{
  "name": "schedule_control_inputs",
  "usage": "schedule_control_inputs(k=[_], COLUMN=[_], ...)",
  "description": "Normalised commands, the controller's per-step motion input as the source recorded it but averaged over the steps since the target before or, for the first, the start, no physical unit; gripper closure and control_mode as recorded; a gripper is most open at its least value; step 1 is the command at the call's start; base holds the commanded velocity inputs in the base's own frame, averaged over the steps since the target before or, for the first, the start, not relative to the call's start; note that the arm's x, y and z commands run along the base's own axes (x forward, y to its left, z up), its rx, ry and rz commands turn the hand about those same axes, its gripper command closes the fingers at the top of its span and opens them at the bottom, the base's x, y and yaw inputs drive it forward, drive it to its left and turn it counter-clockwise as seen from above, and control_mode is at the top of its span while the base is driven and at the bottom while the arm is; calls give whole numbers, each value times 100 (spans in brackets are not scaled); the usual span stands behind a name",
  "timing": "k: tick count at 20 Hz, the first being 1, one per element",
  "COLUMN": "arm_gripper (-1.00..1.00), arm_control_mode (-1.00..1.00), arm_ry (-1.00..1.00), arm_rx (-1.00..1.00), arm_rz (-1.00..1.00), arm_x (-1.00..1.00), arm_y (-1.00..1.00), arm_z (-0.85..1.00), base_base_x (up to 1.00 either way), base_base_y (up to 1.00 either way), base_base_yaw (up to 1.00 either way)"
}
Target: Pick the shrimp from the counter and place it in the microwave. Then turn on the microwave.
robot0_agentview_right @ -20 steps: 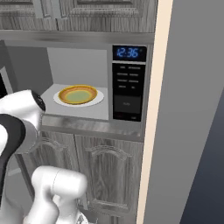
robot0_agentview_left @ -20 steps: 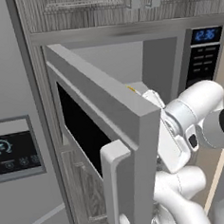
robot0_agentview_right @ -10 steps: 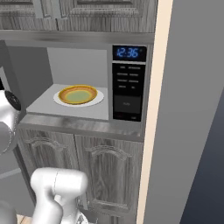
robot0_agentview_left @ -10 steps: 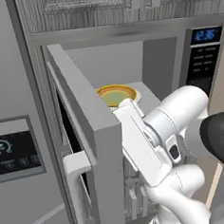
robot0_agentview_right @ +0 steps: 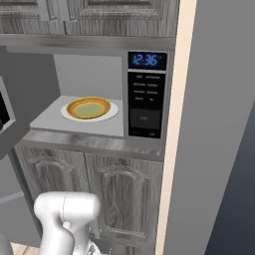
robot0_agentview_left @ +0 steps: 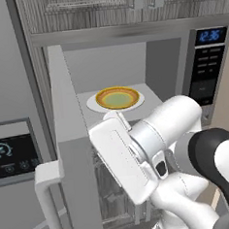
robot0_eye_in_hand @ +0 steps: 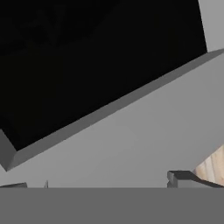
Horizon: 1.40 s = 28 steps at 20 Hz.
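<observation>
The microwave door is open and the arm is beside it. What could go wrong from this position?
1. The open gripper faces the inner side of the microwave door closely; a small advance might knock it.
2. The arm seems to stand in the door's swing path, so shutting it could hit the arm.
3. I cannot make out the shrimp in the yellow bowl; pressing the keypad now may be premature.

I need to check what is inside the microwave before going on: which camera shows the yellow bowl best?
The right base view: the yellow bowl sits whole and unobstructed on its white plate in the open microwave. The left base view shows it too, but the arm crowds its front. The hand view faces the door's dark window.
</observation>
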Motion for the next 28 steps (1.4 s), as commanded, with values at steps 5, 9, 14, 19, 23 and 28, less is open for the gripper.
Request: schedule_control_inputs(k=[5,9,14,19,23,28], arm_gripper=[-100,-100,-100,-100,-100,-100], arm_control_mode=[-100,-100,-100,-100,-100,-100], arm_ry=[-5,-5,-1,-4,-12,-24], arm_rx=[0,0,-6,-14,-13,-13], arm_rz=[0,0,-3,-8,-8,-8], arm_x=[0,2,11,4,0,0], arm_y=[12,5,-12,-35,-42,-42], arm_z=[0,0,0,1,5,8], base_base_x=[0,0,0,0,0,0], base_base_y=[0,0,0,0,0,0], base_base_yaw=[0,0,0,0,0,0])
